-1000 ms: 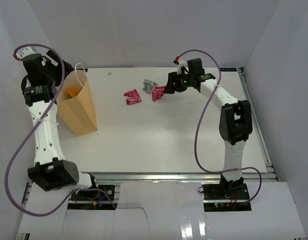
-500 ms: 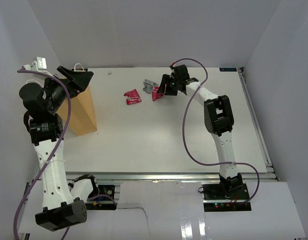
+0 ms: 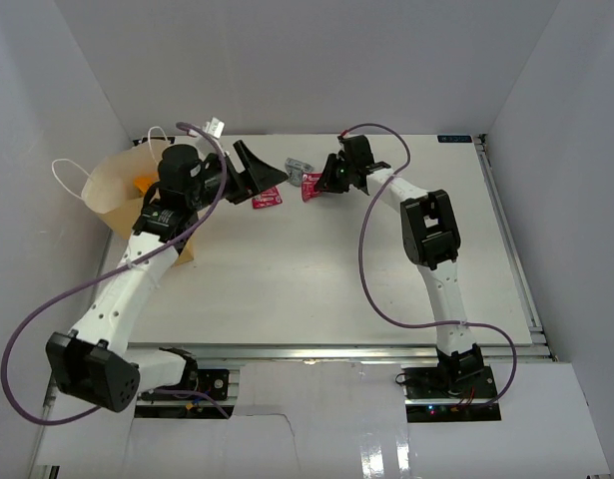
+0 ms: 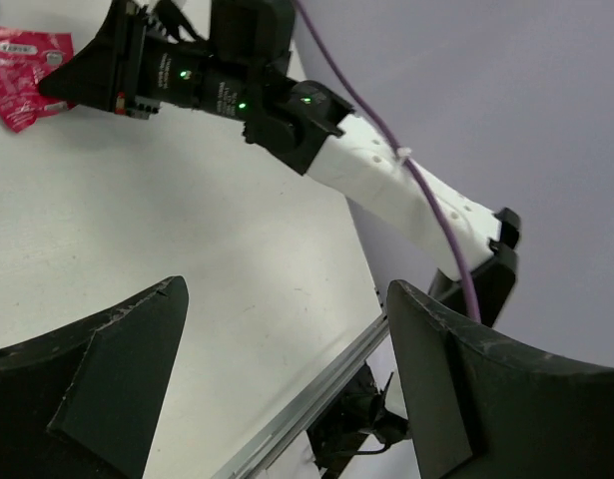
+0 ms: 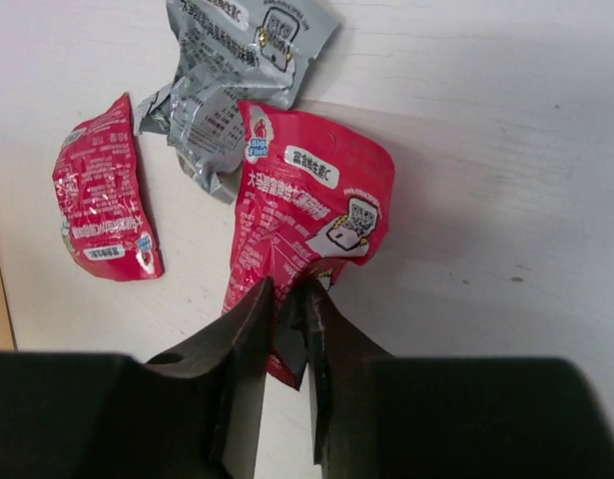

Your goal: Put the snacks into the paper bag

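Right claw [image 5: 287, 304] clamped on red packet [image 5: 308, 200] edge, beside grey packet [image 5: 237, 70] | left claw [image 4: 277, 349] apart, empty | bag [image 3: 109, 186] well apart, far left | risk: thin edge grip, packet slips in transit

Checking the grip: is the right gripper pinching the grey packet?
No, the right gripper is shut on a red packet instead.

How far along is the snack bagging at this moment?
Done: an orange snack already sits inside the paper bag. In hand: the right gripper is shut on a red packet; the left gripper is open and empty. Left: a second red packet and a grey packet lie on the table.
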Controlling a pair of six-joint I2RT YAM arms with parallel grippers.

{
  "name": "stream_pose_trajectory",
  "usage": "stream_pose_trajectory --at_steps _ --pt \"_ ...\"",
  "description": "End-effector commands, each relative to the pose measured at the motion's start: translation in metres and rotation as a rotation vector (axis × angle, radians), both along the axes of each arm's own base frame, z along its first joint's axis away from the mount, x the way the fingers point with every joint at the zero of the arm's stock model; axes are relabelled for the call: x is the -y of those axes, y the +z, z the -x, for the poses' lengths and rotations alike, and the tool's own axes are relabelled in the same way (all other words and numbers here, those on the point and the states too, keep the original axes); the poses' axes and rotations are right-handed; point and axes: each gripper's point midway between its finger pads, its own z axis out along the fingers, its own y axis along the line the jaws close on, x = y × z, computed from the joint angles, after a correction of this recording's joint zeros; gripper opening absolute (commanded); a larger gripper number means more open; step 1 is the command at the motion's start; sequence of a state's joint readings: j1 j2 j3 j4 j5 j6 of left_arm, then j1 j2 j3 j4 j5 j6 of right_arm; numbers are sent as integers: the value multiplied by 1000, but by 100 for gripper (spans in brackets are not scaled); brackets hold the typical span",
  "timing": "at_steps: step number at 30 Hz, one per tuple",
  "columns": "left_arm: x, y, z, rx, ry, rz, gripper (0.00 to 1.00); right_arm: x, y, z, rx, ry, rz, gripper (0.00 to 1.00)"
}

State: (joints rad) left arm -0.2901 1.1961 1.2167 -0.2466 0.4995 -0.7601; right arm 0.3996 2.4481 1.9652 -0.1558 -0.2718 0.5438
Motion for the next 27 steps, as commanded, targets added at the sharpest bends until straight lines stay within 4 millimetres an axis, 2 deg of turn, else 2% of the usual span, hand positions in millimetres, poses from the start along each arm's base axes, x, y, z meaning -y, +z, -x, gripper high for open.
stream_pose_trajectory --at_steps 1,2,3,4,5,6,7,8,9,10,11,12,13,14,15,16,18,19,21,24,27 --pt "12 -19 -16 -28 38 -20 91 -7 -1 1 27 37 -31 22" --pt "16 -22 -19 -33 39 -4 91 -4 1 5 21 52 -40 14" --pt "17 -28 -23 -45 58 -2 92 -2 2 8 25 69 -41 9" --pt "21 -43 -22 -80 58 -4 92 0 4 10 30 82 -44 8" --pt "25 -52 -26 -105 63 0 96 4 17 11 47 103 -66 8" --pt "28 -57 -29 -127 73 25 98 9 14 19 31 125 -74 8" --pt "30 -64 -31 -150 83 32 98 13 33 22 69 157 -88 8" --pt "32 -83 -33 -195 87 31 98 18 47 30 87 221 -142 8" --pt "37 -85 -36 -206 89 63 98 23 43 46 67 273 -166 8" --pt "39 -94 -35 -231 88 72 98 26 70 64 115 399 -239 8" --pt "45 -104 -39 -233 72 95 98 27 83 75 156 468 -288 8" --pt "49 -110 -39 -259 63 117 98 31 77 99 125 528 -345 8" --pt "54 -117 -39 -275 47 125 98 35 101 118 154 607 -413 8" --pt "62 -119 -37 -287 13 136 98 38 107 126 184 631 -428 8" --pt "68 -135 -41 -318 -7 118 98 40 109 137 184 649 -433 8" --pt "77 -139 -41 -325 -40 105 98 44 115 156 188 673 -443 8" --pt "98 -147 -40 -348 -112 94 98 47 121 171 212 692 -443 8" --pt "104 -150 -40 -350 -131 88 97 51 125 185 215 695 -448 8" --pt "113 -148 -40 -348 -161 89 96 52 133 193 244 694 -458 8" --pt "127 -159 -36 -382 -203 82 87 55 142 205 256 682 -461 8" --pt "132 -162 -31 -403 -229 88 69 55 146 207 257 674 -462 8"
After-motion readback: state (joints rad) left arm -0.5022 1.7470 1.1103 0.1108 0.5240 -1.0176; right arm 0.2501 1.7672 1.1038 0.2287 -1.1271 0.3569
